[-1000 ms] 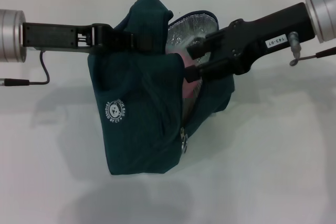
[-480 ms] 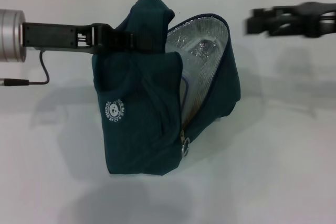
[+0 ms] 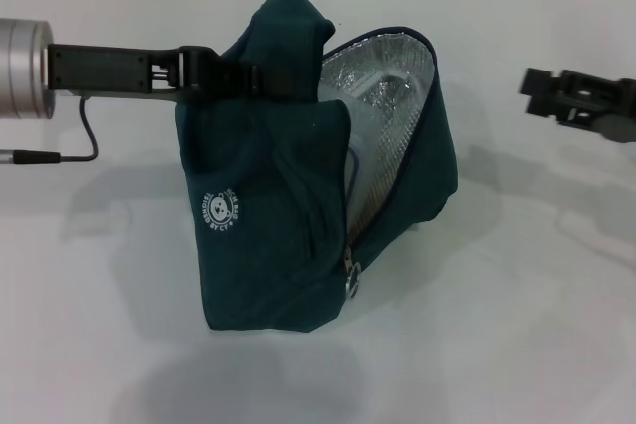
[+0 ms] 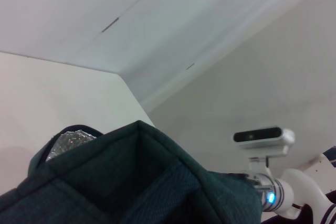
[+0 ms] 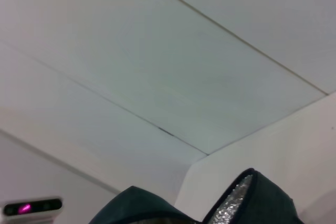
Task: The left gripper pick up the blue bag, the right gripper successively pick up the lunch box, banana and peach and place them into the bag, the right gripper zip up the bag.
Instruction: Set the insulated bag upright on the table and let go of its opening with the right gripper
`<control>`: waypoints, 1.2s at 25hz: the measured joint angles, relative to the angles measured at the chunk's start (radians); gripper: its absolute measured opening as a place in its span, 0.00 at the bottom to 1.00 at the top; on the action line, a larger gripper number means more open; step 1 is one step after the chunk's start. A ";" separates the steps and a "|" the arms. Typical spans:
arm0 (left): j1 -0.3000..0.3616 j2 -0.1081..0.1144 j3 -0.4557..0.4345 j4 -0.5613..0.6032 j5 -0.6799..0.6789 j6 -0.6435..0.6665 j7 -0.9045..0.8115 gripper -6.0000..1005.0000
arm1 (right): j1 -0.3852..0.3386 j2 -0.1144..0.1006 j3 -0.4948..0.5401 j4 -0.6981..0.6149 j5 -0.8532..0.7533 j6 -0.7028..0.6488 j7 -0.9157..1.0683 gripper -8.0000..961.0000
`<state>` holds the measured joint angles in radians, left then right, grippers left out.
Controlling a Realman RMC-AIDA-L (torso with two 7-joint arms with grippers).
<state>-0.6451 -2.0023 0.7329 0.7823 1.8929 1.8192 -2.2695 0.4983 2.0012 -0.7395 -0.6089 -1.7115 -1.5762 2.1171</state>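
Bag (image 3: 278,206) first — the blue bag stands at the middle of the white bench (image 3: 517,325), its base resting on the surface and its top pulled up toward the left side. It serves as the landmark for everything below.

Left end effector (image 3: 246,78) reaches in level from the left, its black fingers clenched on the fabric at the bag's upper left, by the bunched handle at the top. Its silver arm (image 3: 22,67) lies well out to the left of the bag, with a thin black cable (image 3: 84,136) drooping beneath it.

Bag mouth is open on the right side, showing the silver foil lining (image 3: 383,106). Some pale shape sits deep inside against the foil; what it is cannot be told. Zip line runs down the bag's right front edge, unzipped, with the metal ring pull (image 3: 350,283) hanging low near the base. Round white logo (image 3: 221,211) faces forward on the left panel.

Right end effector (image 3: 542,91) hangs to the right of the bag, well apart from it and touching nothing — only its black tip shows at the edge of the head view, and whether its fingers are spread or closed cannot be told.

Wrist views give just the bag's top fold and a sliver of foil against the room behind.
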 joint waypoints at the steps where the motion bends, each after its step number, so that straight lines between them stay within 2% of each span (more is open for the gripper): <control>1: -0.001 0.000 0.001 0.000 0.001 0.000 0.003 0.08 | 0.012 0.004 -0.001 0.025 0.000 0.014 -0.005 0.80; 8: -0.007 -0.002 0.003 -0.012 0.003 0.001 0.020 0.08 | 0.130 0.012 -0.018 0.181 0.032 0.061 -0.045 0.79; 13: -0.007 -0.005 0.009 -0.012 0.003 0.002 0.025 0.08 | 0.182 0.016 -0.124 0.217 0.031 0.160 -0.047 0.76; 16: -0.007 -0.006 0.015 -0.012 0.000 0.002 0.025 0.08 | 0.189 0.019 -0.181 0.216 0.036 0.188 -0.048 0.74; 21: -0.005 -0.005 0.016 -0.012 0.000 0.002 0.025 0.08 | 0.183 0.021 -0.196 0.207 0.044 0.186 -0.082 0.71; 30: -0.010 -0.006 0.016 -0.012 -0.001 0.002 0.024 0.09 | 0.179 0.022 -0.193 0.207 0.058 0.173 -0.126 0.52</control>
<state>-0.6549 -2.0085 0.7486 0.7700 1.8917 1.8207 -2.2450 0.6777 2.0233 -0.9328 -0.4019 -1.6538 -1.4036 1.9907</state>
